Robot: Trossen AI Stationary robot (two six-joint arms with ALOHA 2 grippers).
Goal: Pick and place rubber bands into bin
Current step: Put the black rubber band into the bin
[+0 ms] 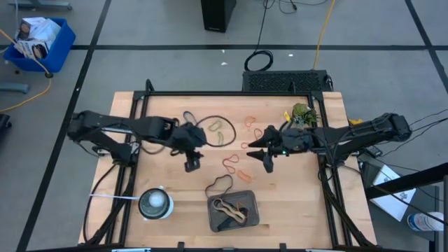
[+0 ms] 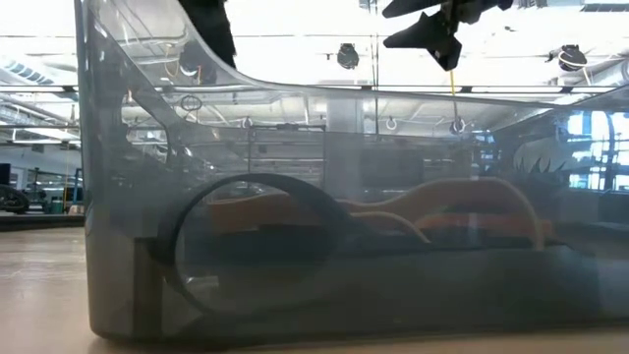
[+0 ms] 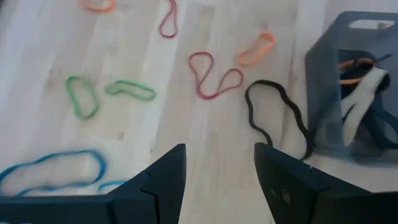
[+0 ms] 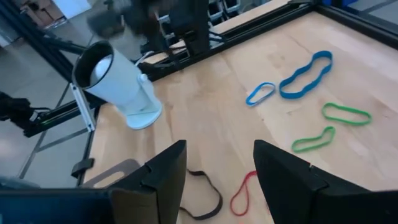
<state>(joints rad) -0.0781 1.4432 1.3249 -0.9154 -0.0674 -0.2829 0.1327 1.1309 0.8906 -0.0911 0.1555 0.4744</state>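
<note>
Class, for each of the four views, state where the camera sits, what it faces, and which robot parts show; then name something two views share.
High: overhead, facing down; both arms, bin.
Low: table height, against the bin's wall; arms above.
Left wrist: over the table; own left gripper, open.
Right wrist: faces the white object; right gripper, open.
Shared: the wrist views both show the green rubber bands.
</note>
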